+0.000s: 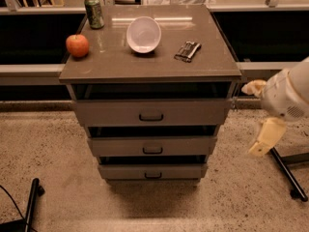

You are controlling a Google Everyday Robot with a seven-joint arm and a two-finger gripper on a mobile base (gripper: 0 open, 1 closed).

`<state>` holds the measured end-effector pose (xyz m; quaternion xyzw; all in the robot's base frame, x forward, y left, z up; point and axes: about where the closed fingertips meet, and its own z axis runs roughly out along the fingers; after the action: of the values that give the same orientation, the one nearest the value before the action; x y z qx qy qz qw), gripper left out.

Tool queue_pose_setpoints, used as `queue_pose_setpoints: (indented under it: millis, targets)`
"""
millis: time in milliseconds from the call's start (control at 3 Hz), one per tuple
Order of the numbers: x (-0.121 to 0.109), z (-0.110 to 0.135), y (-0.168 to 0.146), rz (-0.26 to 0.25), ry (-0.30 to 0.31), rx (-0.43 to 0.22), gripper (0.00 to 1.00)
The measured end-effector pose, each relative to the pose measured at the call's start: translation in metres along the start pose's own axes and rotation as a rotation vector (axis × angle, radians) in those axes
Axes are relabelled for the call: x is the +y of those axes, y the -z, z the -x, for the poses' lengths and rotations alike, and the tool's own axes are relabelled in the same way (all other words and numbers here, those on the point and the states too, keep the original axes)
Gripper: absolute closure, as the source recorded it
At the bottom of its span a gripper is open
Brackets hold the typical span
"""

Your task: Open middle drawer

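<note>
Three drawer fronts sit one above the other in the cabinet [149, 76], and the middle drawer [193, 146] is the second, under the taller front. I judge it stiff and rather light, sliding straight toward the near side. The small dark loop handle [152, 150] at its centre is where to take hold. My gripper [263, 133] hangs right of the cabinet, well apart from it; it is wide open. The green can [94, 12] carries print that I cannot read.
</note>
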<state>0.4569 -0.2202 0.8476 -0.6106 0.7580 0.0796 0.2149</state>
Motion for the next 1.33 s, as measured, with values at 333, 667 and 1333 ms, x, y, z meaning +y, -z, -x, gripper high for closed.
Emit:
queue_pose_setpoints:
  millis: [333, 667, 1333]
  targets:
    - [0.016, -0.032, -0.067, 0.068, 0.017, -0.129, 0.00]
    - [0.017, -0.036, -0.075, 0.079, 0.048, -0.140, 0.00]
    - [-0.002, -0.032, -0.119, -0.037, 0.048, -0.340, 0.00]
